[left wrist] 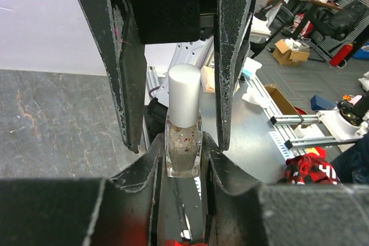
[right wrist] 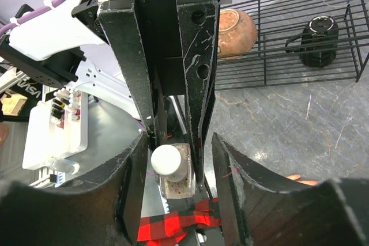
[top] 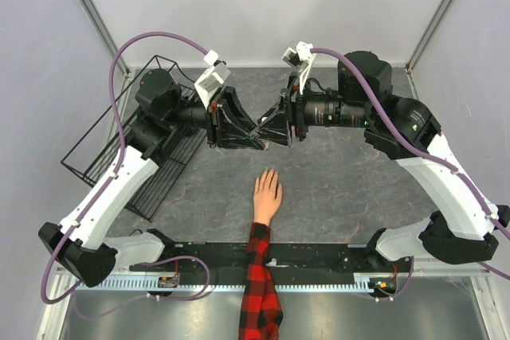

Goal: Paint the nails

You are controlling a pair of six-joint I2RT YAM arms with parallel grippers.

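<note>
Bottle [left wrist: 183, 148] in tight left tool [left wrist: 183, 162]; right tool [right wrist: 179, 139] half-open around cap [left wrist: 184, 102]

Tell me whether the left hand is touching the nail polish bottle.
Touching. The left wrist view shows the left hand shut on the nail polish bottle, its fingers pressed against both glass sides.

The small glass polish bottle [left wrist: 183, 145] has a white cap and pale contents, seemingly flecked red. The peach mannequin hand [top: 267, 194] wears a red-and-black plaid sleeve [top: 260, 276]; the desk [top: 343, 189] is mottled grey.
</note>
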